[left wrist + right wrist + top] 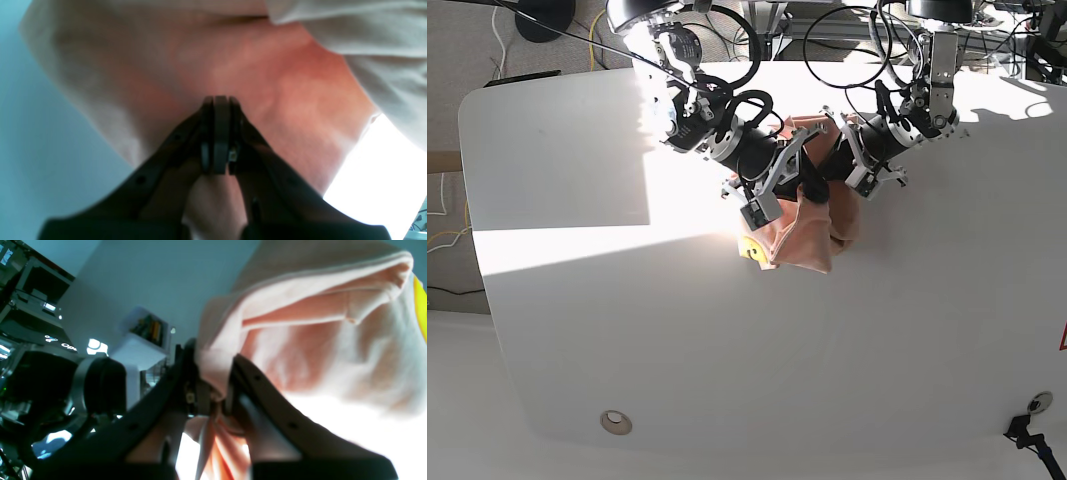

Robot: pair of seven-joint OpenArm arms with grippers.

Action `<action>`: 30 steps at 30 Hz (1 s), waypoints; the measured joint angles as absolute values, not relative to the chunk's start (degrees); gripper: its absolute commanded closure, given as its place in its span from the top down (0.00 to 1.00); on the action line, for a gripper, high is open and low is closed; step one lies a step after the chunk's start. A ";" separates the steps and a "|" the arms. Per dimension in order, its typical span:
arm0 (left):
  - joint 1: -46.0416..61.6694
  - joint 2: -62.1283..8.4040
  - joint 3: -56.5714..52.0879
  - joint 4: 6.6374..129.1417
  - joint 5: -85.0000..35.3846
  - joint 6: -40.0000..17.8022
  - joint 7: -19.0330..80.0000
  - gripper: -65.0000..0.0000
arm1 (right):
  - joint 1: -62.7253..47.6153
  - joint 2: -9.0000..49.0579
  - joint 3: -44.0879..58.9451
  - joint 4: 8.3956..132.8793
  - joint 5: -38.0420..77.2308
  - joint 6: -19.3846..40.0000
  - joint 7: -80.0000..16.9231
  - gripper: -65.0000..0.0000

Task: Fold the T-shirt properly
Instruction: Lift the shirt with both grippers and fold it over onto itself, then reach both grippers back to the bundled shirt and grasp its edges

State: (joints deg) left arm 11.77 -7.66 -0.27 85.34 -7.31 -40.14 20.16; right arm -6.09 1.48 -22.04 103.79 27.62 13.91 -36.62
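The salmon-pink T-shirt (799, 240) hangs bunched in a wrinkled lump above the middle of the white table (627, 330), held up between my two arms. In the left wrist view the pink cloth (267, 83) fills the frame, and my left gripper (218, 100) is shut on a fold of it that runs back between the fingers. In the right wrist view my right gripper (213, 373) is shut on a thick gather of the T-shirt (317, 350), whose hemmed edge curves above. Both grippers sit close together at the top of the lump.
A small yellow smiley-face print is on the shirt at its lower left edge. Black cables (847, 30) loop along the far edge behind the arms. A round fitting (615, 422) sits near the front edge. Strong sunlight covers much of the table.
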 measured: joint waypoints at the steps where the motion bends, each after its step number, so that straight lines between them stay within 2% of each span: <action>1: 11.75 -7.68 -0.27 85.34 -7.33 -40.14 20.23 0.00 | -6.09 1.61 -22.04 103.77 27.59 13.91 -36.67 0.01; 9: 11.77 -7.68 -0.27 85.69 -7.27 -40.14 20.58 0.00 | -5.61 1.76 -21.98 103.53 27.64 13.91 -36.27 0.49; 11: 11.94 -7.70 -0.23 87.31 -6.11 -40.12 21.91 0.00 | -4.82 1.76 -22.15 102.87 27.66 13.93 -36.64 0.57; 13: 12.34 -7.44 -1.26 88.99 -5.76 -39.97 23.11 0.00 | -3.73 1.76 -22.50 101.84 27.75 13.91 -36.25 0.59; 19: 11.42 -8.60 -13.82 96.47 -4.93 -39.77 23.33 0.00 | -0.38 1.91 -23.20 101.60 27.79 13.91 -36.38 0.58; 21: 10.00 -10.11 -17.45 98.74 -5.10 -40.36 23.03 0.00 | 0.84 3.73 -23.27 101.67 28.12 14.50 -36.42 0.57; 25: 6.61 -10.00 -24.64 99.29 -5.13 -39.70 23.00 0.00 | 2.17 6.59 -21.02 101.71 27.92 14.33 -36.42 0.52; 30: 6.96 -9.26 -24.27 99.29 -5.13 -40.56 23.11 0.00 | 1.54 13.47 -13.63 101.58 28.01 13.80 -36.25 0.41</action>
